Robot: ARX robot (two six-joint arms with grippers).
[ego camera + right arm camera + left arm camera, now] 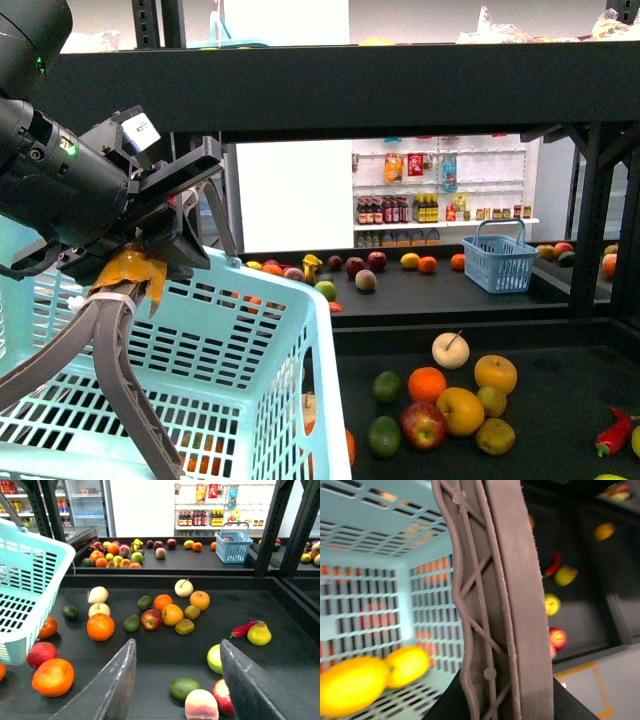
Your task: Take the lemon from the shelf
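The left gripper [125,290] is clamped on the grey handle [120,370] of the teal basket [250,340], and two lemons [370,677] sit inside on its floor (blurry). The right gripper [175,680] hangs wide open and empty over the shelf [165,652] near its front edge.

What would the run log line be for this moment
left gripper: shut on basket handle | right gripper: open, empty, above shelf | basket: two yellow fruits inside
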